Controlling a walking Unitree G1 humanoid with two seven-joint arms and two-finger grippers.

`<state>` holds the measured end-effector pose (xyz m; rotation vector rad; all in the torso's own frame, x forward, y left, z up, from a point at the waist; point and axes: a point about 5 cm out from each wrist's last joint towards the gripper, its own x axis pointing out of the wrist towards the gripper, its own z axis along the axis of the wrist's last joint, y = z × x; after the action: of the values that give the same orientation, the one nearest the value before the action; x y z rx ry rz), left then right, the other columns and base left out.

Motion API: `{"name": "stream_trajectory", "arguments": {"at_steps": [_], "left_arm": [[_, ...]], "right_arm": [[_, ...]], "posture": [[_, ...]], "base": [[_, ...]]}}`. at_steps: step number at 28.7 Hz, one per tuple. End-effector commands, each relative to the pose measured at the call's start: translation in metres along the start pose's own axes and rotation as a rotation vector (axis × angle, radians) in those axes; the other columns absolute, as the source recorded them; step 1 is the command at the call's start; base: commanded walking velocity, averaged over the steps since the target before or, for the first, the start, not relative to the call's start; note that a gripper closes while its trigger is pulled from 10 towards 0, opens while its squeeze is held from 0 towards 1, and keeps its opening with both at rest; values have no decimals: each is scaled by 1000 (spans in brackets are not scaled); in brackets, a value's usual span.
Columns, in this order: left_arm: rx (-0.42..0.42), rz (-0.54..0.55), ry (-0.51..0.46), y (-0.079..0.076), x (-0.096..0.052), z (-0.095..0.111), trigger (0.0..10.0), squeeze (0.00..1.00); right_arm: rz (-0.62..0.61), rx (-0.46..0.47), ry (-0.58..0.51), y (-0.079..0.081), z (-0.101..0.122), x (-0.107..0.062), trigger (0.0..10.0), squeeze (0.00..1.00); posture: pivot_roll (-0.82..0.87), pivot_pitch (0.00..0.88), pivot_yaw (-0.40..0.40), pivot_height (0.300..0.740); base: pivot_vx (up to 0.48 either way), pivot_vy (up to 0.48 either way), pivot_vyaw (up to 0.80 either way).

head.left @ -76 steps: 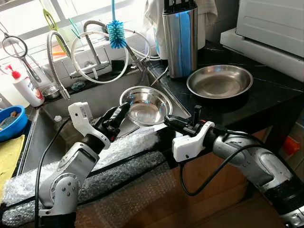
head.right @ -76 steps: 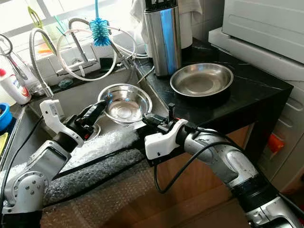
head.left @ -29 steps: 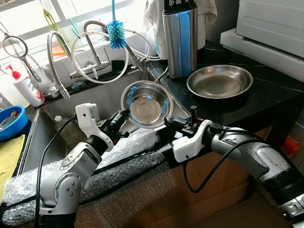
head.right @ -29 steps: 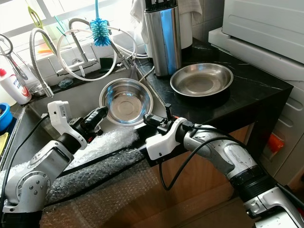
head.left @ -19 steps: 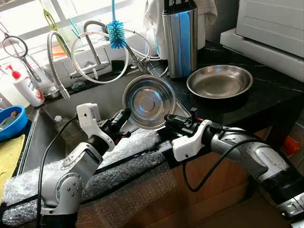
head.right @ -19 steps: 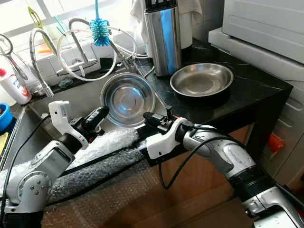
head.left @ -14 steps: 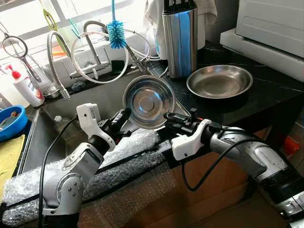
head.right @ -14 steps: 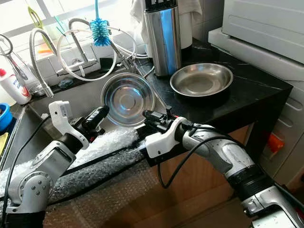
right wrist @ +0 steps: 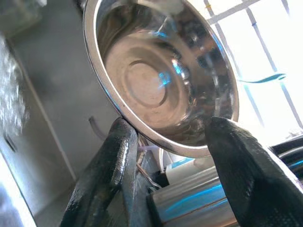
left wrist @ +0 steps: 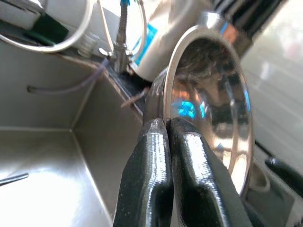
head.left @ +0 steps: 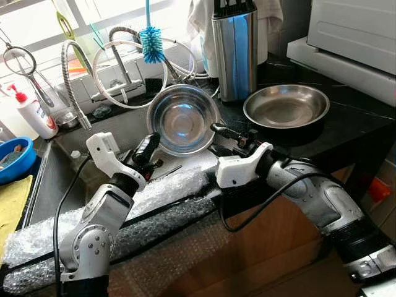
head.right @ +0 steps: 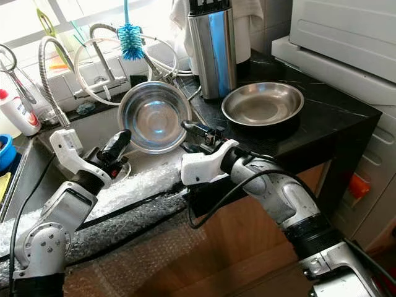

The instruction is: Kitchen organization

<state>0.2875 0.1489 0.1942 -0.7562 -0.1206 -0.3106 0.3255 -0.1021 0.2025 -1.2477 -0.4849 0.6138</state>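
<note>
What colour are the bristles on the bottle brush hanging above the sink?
Bright blue bristles on the bottle brush, clearest in the left eye view.

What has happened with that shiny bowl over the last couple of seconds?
The small steel bowl rose from lying low over the sink and tipped upright, its opening facing the robot. The left gripper pinches its rim; the right gripper has moved up beside it. The wide pan on the counter stayed put.

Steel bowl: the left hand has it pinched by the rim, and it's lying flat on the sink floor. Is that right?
Not quite. The left hand does pinch the steel bowl by its rim, but the bowl is not lying flat on the sink floor. It is held up above the sink, tipped nearly on edge. The left eye view shows this.
</note>
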Motion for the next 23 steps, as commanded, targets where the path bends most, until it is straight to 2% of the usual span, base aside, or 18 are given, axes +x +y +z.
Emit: {"name": "stream_trajectory", "arguments": {"at_steps": [1,2,3,4,5,8,9,10,11,13,14,15,16,23], "left_arm": [[11,114,-33,17,-2,5,0,0],[19,126,-46,18,-1,6,0,0],[20,137,-57,19,-1,6,0,0],[14,156,-72,20,-1,5,0,0],[14,166,-80,20,-1,5,0,0],[15,180,-95,21,-1,6,0,0],[13,194,-103,22,-1,6,0,0],[13,221,-121,24,-1,6,0,0],[13,221,-121,24,-1,6,0,0],[8,245,-143,26,1,7,78,0],[6,248,-147,26,1,7,1569,0],[-7,258,-164,26,1,9,5333,0],[-28,274,-179,27,2,10,10000,0],[-123,309,-214,30,2,13,10000,0]], "right_arm": [[-106,77,-75,-17,19,2,10000,0],[-126,104,-80,-18,21,2,10000,0],[-162,163,-83,-20,24,2,10000,0],[-215,261,-88,-22,28,1,10000,0],[-239,307,-90,-22,30,0,10000,0],[-288,385,-93,-24,35,-2,10000,0],[-316,440,-93,-24,37,-2,10000,0],[-351,539,-83,-22,41,-4,10000,0],[-351,539,-83,-22,41,-4,10000,0],[-354,614,-70,-16,47,-6,10000,0],[-352,619,-69,-15,49,-7,10000,0],[-334,641,-66,-7,54,-8,10000,0],[-315,670,-64,0,58,-8,10000,0],[-253,714,-56,17,70,-7,10000,0]], "posture": [[-132,0,216,740],[-132,0,216,740],[-134,0,217,740],[-134,0,216,740],[-135,0,217,740],[-141,0,218,740],[-142,0,219,740],[-145,0,220,740],[-145,0,220,740],[-146,0,221,740],[-146,0,221,740],[-148,0,220,740],[-147,0,220,740],[-145,0,220,740]], "base": [[0,0,0],[0,0,0],[0,0,0],[0,0,0],[0,0,0],[0,0,0],[0,0,0],[0,0,0],[0,0,0],[0,0,0],[0,0,0],[0,0,0],[0,0,0],[0,0,0]]}}
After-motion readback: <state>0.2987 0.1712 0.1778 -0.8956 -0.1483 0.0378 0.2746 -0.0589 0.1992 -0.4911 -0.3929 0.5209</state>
